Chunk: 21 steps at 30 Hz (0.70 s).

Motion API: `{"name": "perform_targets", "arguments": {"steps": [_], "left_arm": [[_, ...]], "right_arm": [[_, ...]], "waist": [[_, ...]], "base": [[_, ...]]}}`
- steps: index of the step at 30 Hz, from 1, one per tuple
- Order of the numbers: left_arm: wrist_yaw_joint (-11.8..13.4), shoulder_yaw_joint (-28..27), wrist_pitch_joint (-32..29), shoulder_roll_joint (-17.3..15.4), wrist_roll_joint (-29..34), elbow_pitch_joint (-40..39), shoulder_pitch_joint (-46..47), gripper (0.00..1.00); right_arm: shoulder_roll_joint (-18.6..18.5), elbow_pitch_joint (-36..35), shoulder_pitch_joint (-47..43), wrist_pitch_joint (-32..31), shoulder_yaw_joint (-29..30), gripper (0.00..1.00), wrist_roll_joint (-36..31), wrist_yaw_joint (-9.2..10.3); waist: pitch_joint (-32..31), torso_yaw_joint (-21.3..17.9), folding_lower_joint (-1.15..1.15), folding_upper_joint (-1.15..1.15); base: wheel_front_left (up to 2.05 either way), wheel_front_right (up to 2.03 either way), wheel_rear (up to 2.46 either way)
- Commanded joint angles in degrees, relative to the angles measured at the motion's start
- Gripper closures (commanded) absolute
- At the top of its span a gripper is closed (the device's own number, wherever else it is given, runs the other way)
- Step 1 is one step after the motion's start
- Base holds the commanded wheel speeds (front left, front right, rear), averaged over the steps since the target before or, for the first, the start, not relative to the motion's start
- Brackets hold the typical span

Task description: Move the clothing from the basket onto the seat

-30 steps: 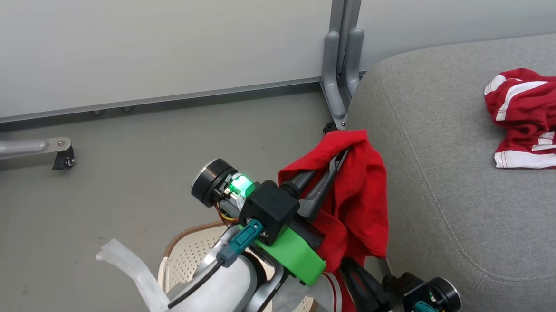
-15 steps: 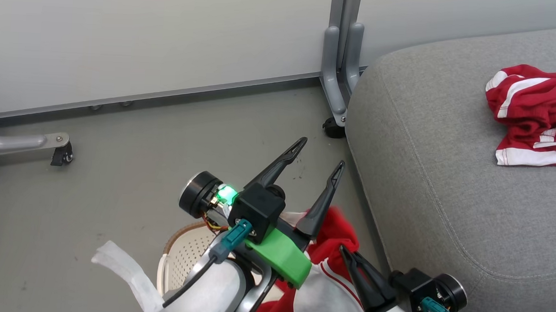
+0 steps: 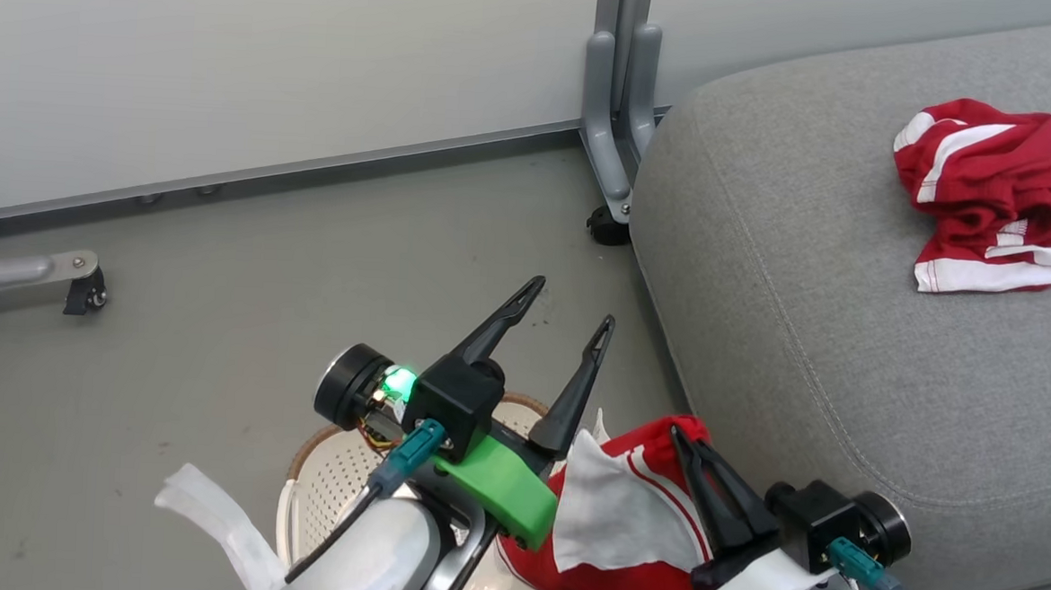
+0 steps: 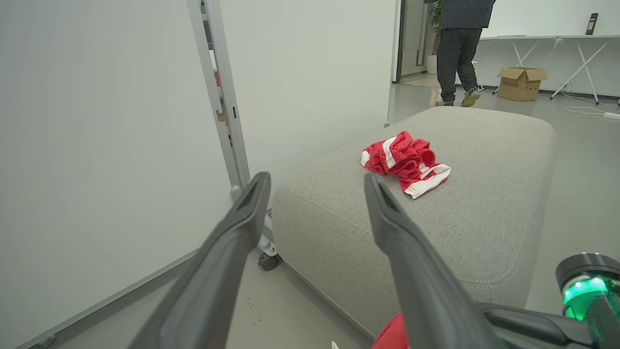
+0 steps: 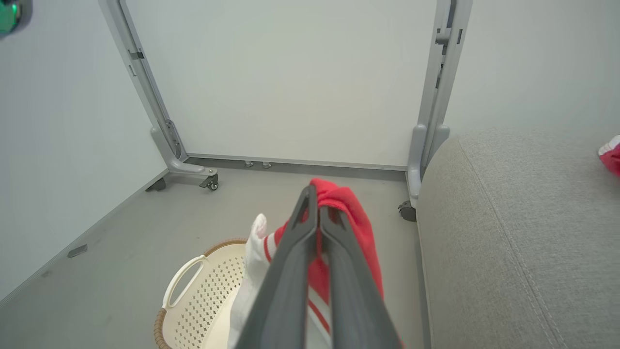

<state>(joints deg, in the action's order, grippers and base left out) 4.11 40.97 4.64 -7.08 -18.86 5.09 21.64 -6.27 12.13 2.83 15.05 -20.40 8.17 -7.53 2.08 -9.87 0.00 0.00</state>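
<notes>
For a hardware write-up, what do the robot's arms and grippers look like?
The left gripper and right gripper each have two long, dark, tapering fingers on a black block. The left wrist carries a bright green plastic bracket and a glowing green light. Teal plugs with black cables feed both wrists; the forearms are pale.

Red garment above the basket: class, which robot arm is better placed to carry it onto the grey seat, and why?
Right. The right claw is shut on the red garment, close beside the seat; the left claw stands open, holding nothing.
</notes>
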Motion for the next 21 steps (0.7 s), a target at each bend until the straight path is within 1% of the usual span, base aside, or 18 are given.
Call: {"name": "perform_targets", "arguments": {"steps": [1,2,6,11,14,19,21], "left_arm": [[0.1,-0.4,0.9,-0.6,-0.7,0.4,-1.1,0.00],[-0.5,-0.6,1.8,-0.7,-1.1,0.6,-1.3,0.00],[-0.9,-1.5,4.1,-1.9,-1.7,1.9,-2.0,0.00],[-0.5,-3.2,7.2,-2.9,-2.7,2.5,-3.4,0.00],[-0.1,-4.3,8.8,-4.4,-2.5,2.9,-4.9,0.00],[-1.1,-6.4,10.2,-6.5,-3.2,1.9,-8.0,0.00],[-0.4,-7.0,10.4,-7.9,-1.9,2.2,-9.2,0.00]], "right_arm": [[-0.1,-0.8,1.1,0.2,0.5,1.00,-0.3,0.07],[-0.2,-1.3,1.2,0.2,0.8,1.00,-0.4,0.07],[0.0,-3.3,1.8,0.2,2.0,1.00,-0.8,0.08],[0.4,-6.4,2.1,0.2,3.6,1.00,-1.1,0.07],[0.6,-8.6,1.4,0.2,4.5,1.00,-1.3,0.08],[0.6,-12.4,-0.3,0.2,6.2,1.00,-1.0,0.07],[0.5,-13.9,-0.7,0.2,6.7,1.00,-0.9,0.08]], "waist": [[0.8,-1.1,0.00,0.00],[1.1,-1.6,0.00,0.00],[2.1,-3.9,0.00,0.00],[3.5,-7.6,0.00,0.00],[4.1,-10.4,0.00,0.00],[5.3,-14.9,0.00,0.00],[5.8,-16.4,0.00,0.00]], "base": [[0.00,0.00,0.00],[0.00,0.00,0.00],[0.00,0.00,0.00],[0.00,0.00,0.00],[0.00,0.00,0.00],[0.00,0.00,0.00],[0.00,0.00,0.00]]}}
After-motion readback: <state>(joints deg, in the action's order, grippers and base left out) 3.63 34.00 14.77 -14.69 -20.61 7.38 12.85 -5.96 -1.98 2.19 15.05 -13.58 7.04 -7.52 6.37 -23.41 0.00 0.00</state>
